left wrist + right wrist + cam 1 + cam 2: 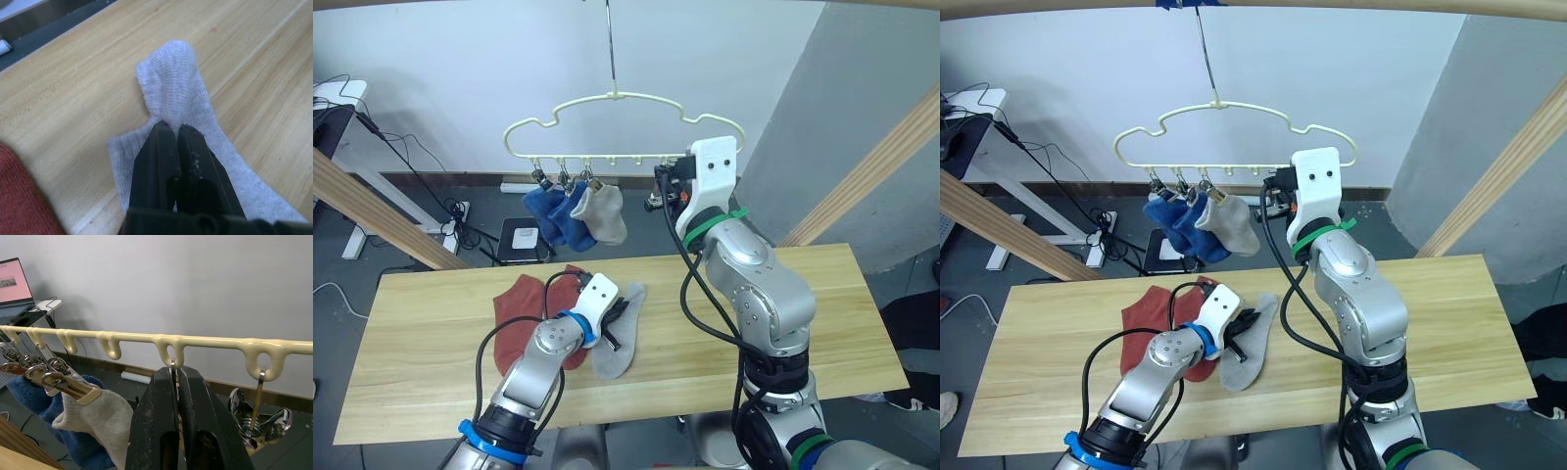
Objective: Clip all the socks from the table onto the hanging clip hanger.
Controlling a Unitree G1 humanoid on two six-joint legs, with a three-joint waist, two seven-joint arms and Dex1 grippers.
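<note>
Grey sock (172, 93) is lying pinched in the left gripper (175, 131) on the table (431, 333) — its clip (172, 377) is waiting well above, squeezed by the right gripper (175, 374).

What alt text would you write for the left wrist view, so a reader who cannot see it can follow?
The left end effector is shut on a light grey sock, bunching the fabric at its fingertips. The sock lies on the light wooden table, with the edge of a rust-red sock beside it.
</note>
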